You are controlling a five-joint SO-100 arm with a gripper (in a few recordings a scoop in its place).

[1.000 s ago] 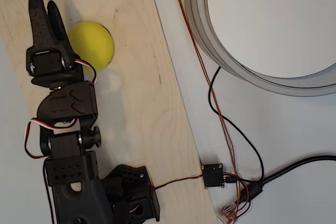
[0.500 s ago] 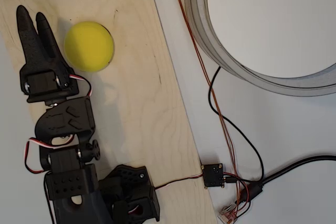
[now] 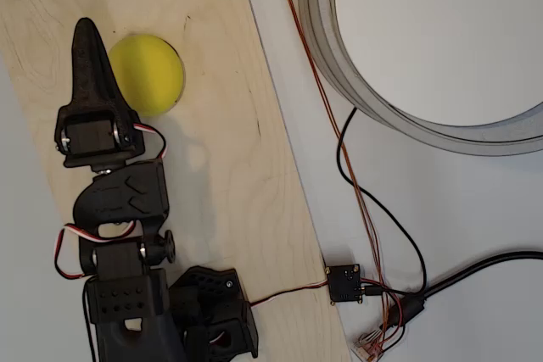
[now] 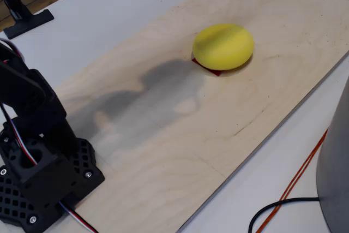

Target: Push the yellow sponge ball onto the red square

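1. The yellow sponge ball (image 3: 148, 74), matte, foam-like and slightly squashed in the fixed view (image 4: 223, 46), is sitting on the pale plywood board (image 3: 221, 167); it is covering most of the red square (image 4: 210, 69), whose flat red edge is peeking out beneath it.
2. The black plastic gripper (image 3: 87, 40) is hovering just beside the ball's left side in the overhead view; its tapered fingers are pressing together into one point, gripping nothing.
3. A grey curved ring (image 3: 339, 65) is lying on the white table (image 3: 458, 209); thin orange wire (image 3: 327, 99) and black cable (image 3: 407, 243) are trailing alongside.
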